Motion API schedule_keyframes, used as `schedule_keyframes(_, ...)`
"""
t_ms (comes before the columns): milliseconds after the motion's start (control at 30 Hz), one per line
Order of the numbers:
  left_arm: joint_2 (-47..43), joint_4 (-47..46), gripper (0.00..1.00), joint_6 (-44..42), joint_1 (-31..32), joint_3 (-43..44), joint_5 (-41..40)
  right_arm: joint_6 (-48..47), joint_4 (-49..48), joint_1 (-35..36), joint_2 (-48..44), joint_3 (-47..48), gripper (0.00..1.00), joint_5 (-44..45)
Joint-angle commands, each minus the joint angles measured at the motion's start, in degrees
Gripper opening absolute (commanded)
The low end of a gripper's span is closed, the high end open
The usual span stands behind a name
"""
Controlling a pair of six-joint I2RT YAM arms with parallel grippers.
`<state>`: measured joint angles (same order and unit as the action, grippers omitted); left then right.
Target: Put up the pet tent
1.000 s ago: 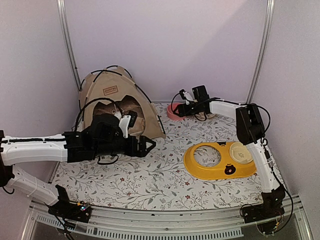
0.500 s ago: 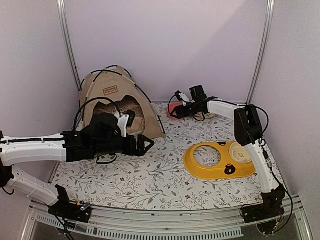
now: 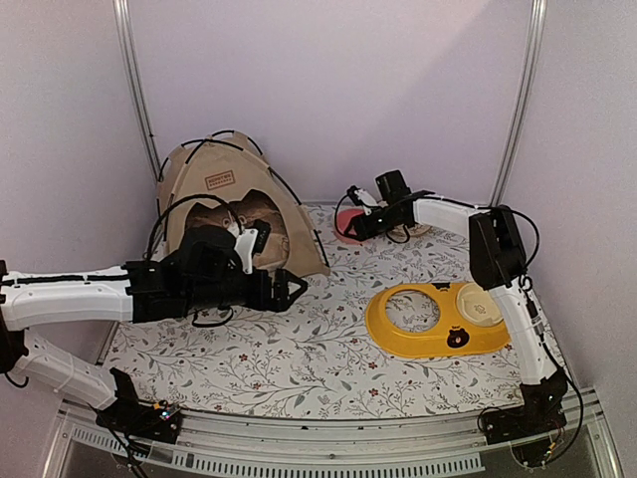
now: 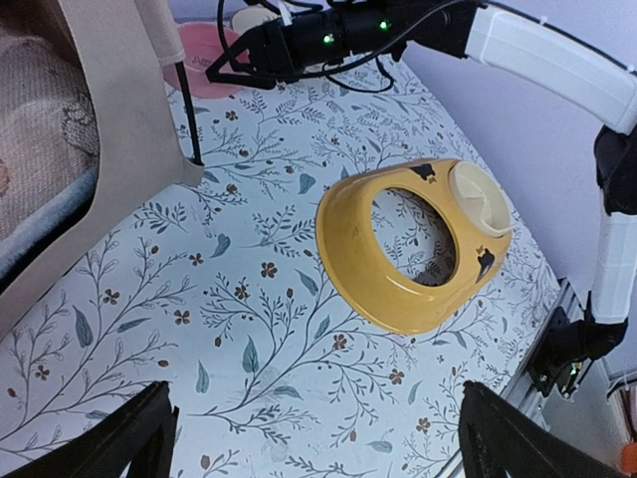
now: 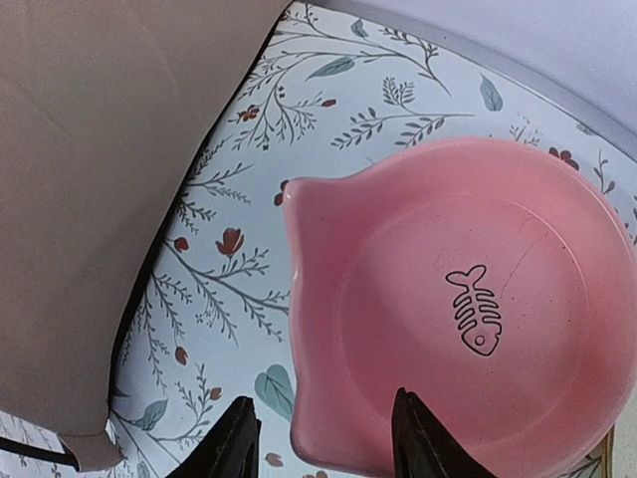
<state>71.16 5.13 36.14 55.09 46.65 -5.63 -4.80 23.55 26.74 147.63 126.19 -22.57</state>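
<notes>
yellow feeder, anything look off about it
The yellow feeder has two wells: one is an empty hole showing the mat, the other holds a cream bowl. A pink bowl sits apart, beside the pet tent.

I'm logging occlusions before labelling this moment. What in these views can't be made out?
Top view: the left arm covers the lower opening of the pet tent; its inside is unclear.
Top view: the print on the tent's label is too small to read.
Top view: the right pincer hides most of the pink bowl.
Left wrist view: the frame edge cuts off the tent.
</notes>
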Motion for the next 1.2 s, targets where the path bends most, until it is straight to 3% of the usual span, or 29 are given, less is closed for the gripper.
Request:
schedule_keyframes(0, -1.49, -1.64, 1.0, 0.37, -0.52, -0.9, 0.0, 0.28, 7.82, 2.34, -4.64, -5.29, 0.46, 1.42)
schedule_keyframes(500, -3.11, -2.87, 0.99, 0.72, -0.6, -2.62, -0.61, 1.61, 7.89, 8.05, -19.17, -22.0, 0.37, 9.59)
schedule_keyframes(967, -3.34, -3.42, 0.99, 0.34, -0.68, -2.61, -1.31, 1.97, 3.64, 9.38, -15.95, -24.16, 0.21, 14.91)
schedule_keyframes(1167, -3.39, -3.7, 0.99, 0.26, -0.83, -2.74, -1.46, 1.0, 2.74, 9.38, -14.8, -22.88, 0.2, 14.07)
